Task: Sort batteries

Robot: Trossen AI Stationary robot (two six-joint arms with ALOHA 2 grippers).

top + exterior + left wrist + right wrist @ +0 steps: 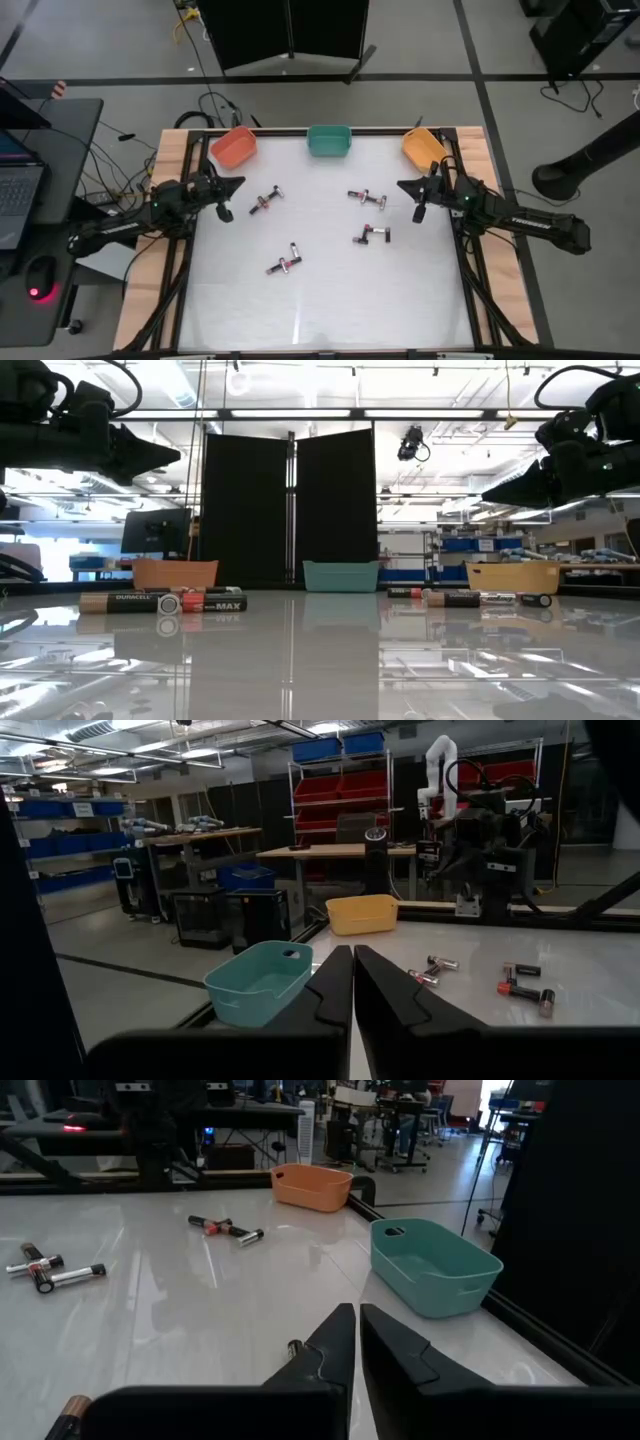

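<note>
Four battery clusters (267, 200) scattered mid-surface (320, 300), near half bare. Three bins along far edge: orange (234, 148), teal (328, 141), yellow (424, 146). Left claw (226, 211), right claw (419, 212) pressed together, empty, at side edges.

The batteries lie flat on the white table in four small groups, none of them in a bin. One group (266, 200) lies toward the left, near the orange bin; it shows a dark cell, a red one and a pale one close together. A second group (366, 196) lies right of the middle, in front of the teal bin. A third group (372, 235) lies just nearer than this. The fourth group (285, 263) lies lower, left of the middle.
</note>
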